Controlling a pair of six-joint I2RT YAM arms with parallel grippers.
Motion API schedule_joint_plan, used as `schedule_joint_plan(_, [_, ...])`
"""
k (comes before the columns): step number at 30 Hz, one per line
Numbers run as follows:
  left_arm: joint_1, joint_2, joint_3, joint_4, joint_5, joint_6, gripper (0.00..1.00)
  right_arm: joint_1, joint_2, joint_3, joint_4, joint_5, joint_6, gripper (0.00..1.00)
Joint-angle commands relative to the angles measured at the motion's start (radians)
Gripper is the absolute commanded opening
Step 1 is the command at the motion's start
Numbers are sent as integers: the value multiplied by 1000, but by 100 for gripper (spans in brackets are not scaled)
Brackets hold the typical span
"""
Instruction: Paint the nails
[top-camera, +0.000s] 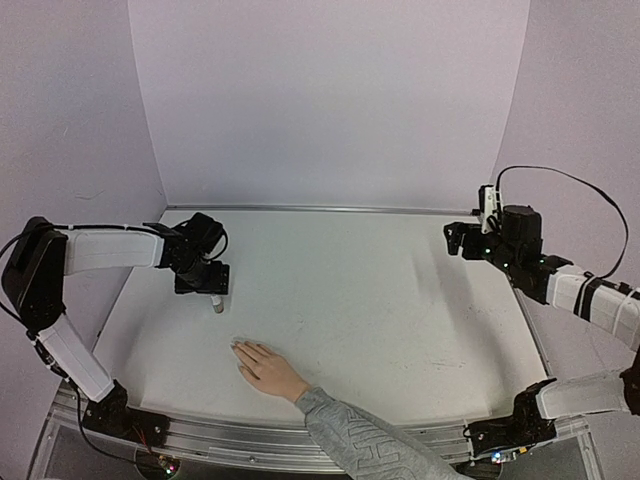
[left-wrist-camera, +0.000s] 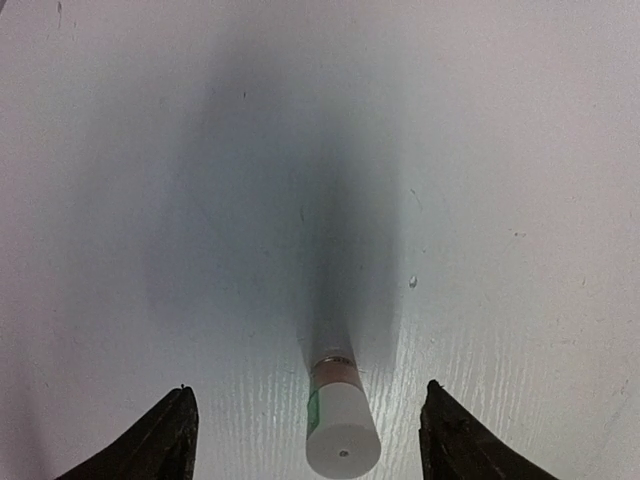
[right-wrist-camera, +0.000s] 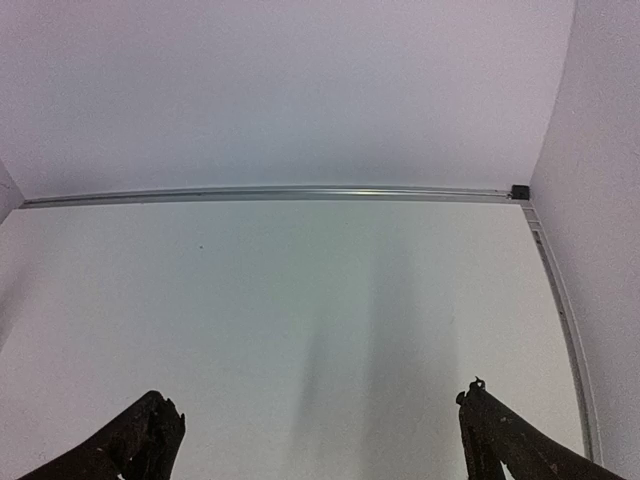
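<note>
Hovering just beyond the fingertips of the human hand (top-camera: 262, 365), on the side away from the grey patterned sleeve (top-camera: 350, 435), the left gripper (top-camera: 213, 288) hangs over a small white-and-green bottle (left-wrist-camera: 340, 430). Its jaws stand wide apart, one dark finger on each side of the white cap, touching neither side. The bottle stands upright on the table (top-camera: 380, 300), near the hand but apart from it. The nails (top-camera: 238, 347) are tiny pale tips at the ends of the fingers that point towards the bottle, with the palm flat down. Well apart from the hand, far off to its other side, the right gripper (right-wrist-camera: 315, 400) is raised above bare table, its jaws likewise spread with nothing between them.

The likely trouble is at the grasp. In the left wrist view the cap sits a little off the middle of the gap, so one finger may meet it first and tip the narrow bottle over, perhaps towards the hand. A high pinch on the cap alone could also slip.
</note>
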Motion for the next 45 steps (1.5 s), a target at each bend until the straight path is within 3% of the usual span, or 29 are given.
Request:
schedule_joint_plan(1, [44,-193,13,51,16,78,83,-101,-88,-34,-28,-37,43,98])
schedule_joint_plan(7, [197,-489,-35,231,112,160,93,-121,-197,-23,-81,-10,58,98])
schedule_joint_plan(15, [219,-701,25,321,-9,353,97,-121,-270,127,-208,96,11,98])
schedule_joint_plan(23, [238,-694,-20,355,-92,422,98,-121,-220,199,-257,204,10,98])
schedule_joint_plan(32, [360,-622,-67,391,-32,387,98,-165,-184,166,-249,134,-5,98])
schedule_joint_plan(35, [368,-637,-87,398,-27,407,98,-230,-204,143,-219,37,3,98])
schedule_joint_plan(45, [367,-663,-102,416,25,405,98,-234,-251,128,-175,9,-3,98])
